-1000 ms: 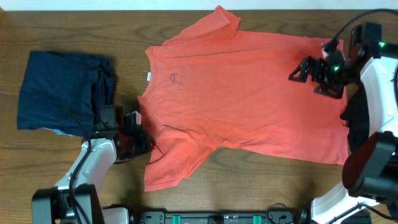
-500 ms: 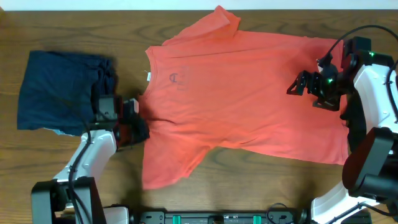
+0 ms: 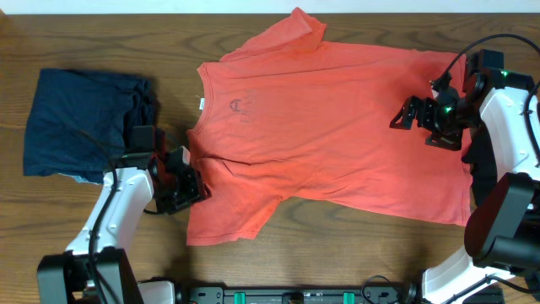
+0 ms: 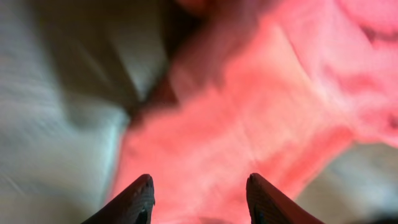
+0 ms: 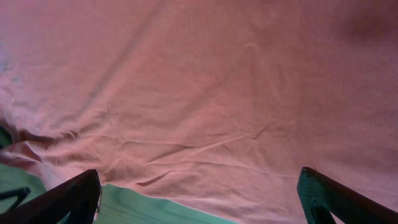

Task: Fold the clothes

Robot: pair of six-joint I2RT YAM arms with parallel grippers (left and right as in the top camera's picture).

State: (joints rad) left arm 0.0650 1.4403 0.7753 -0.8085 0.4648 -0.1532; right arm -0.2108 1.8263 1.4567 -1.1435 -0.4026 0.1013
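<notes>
The coral-red T-shirt (image 3: 337, 127) lies spread across the wooden table, with a small mark below its collar. My left gripper (image 3: 195, 187) sits at the edge of the shirt's near-left sleeve (image 3: 228, 215). In the blurred left wrist view the left gripper (image 4: 199, 183) has its jaws apart, with red sleeve fabric (image 4: 249, 124) lying beyond them and nothing pinched. My right gripper (image 3: 397, 116) hovers over the shirt's right part. The right wrist view shows the right gripper (image 5: 199, 196) wide open above wrinkled fabric (image 5: 205, 93) near a hem. A folded navy garment (image 3: 80, 122) lies at the left.
A dark shape (image 3: 479, 165) lies at the right edge under my right arm; I cannot tell whether it is cloth. Bare wooden table (image 3: 337, 245) shows along the front, and a black and green rail (image 3: 295, 295) runs at the near edge.
My left gripper closed at the sleeve, shifted slightly, and its jaws now stand apart. The near-left sleeve has been pulled and lies flatter and squarer. My right gripper edged toward the near side, then stayed still.
</notes>
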